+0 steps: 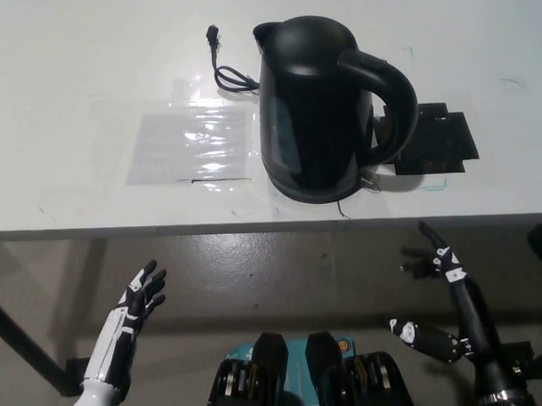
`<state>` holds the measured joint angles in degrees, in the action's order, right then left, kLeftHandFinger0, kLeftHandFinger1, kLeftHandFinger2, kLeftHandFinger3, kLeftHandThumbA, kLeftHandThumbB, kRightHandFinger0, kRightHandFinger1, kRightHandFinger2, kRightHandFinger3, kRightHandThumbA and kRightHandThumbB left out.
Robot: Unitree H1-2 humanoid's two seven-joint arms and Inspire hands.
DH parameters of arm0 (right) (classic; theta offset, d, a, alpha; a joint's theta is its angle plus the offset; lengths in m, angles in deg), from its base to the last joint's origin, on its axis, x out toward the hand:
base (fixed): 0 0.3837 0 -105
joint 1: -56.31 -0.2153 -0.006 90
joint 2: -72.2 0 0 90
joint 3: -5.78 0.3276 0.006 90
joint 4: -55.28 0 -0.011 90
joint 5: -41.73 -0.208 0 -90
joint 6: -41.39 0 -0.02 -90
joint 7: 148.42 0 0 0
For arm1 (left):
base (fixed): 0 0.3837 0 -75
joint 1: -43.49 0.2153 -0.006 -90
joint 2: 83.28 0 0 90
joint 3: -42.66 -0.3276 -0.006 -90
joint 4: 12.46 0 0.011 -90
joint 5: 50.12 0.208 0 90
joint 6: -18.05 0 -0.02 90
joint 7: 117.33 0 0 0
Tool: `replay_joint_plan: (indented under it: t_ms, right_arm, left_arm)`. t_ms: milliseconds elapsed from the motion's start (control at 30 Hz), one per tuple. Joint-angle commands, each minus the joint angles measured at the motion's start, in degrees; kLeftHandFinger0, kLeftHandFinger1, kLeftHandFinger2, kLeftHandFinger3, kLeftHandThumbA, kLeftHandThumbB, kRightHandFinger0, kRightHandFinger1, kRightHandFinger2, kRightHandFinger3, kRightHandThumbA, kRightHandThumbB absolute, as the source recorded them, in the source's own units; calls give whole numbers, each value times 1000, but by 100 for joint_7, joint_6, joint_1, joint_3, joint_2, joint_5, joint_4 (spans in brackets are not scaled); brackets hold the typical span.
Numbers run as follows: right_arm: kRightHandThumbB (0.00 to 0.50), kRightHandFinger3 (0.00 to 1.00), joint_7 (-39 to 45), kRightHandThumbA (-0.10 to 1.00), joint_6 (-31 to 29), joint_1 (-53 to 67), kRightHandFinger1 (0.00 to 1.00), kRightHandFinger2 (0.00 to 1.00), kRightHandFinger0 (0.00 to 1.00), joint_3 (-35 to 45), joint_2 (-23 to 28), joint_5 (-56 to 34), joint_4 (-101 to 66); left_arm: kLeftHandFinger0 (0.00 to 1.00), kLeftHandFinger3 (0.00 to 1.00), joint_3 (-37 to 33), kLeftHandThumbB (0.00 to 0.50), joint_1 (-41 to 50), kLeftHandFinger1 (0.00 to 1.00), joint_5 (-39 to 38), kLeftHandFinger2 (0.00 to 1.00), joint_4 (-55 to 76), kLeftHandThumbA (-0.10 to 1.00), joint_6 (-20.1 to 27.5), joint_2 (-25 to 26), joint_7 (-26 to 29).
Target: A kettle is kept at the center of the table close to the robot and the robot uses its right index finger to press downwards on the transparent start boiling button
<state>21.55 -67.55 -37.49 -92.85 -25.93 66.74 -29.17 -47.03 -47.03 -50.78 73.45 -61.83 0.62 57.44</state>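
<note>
Kettle: upright at table centre near the front edge, button at handle base unpressed. Right hand and left hand: right index finger extended, left open, both empty, below table edge; the whole approach and press remain.

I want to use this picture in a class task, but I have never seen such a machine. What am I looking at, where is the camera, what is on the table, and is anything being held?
The camera sits on a humanoid robot's head, looking steeply down. The white left robot hand, open, and the black right robot hand, index finger extended, both hang below the table edge, holding nothing. On the white table stands a black kettle, handle toward picture right, with its cord behind it. A clear plastic sheet lies on its left, and a black mat on its right.
</note>
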Motion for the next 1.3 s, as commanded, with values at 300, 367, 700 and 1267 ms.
replay_joint_plan:
  t_ms: [300,367,700,1267]
  right_arm:
    - [277,1000,-29,1000,1369,-973,0,0,0,-485,127,3082,-724]
    - [274,1000,-24,1000,1445,-1080,0,0,0,-535,126,3095,-552]
    - [278,1000,-12,1000,1918,-1369,0,0,0,-737,159,3283,-79]
    - [266,1000,44,1000,2320,-1548,0,0,0,-900,325,3332,351]
  left_arm:
    - [1000,1000,-19,361,-147,1000,22,1000,211,1000,602,156,-130]
    - [1000,1000,-12,359,-146,1000,25,1000,220,1000,588,164,-127]
    - [1000,1000,-6,356,-161,1000,-4,1000,265,1000,587,152,-125]
    - [1000,1000,-5,346,-203,1000,-63,1000,217,995,641,151,-129]
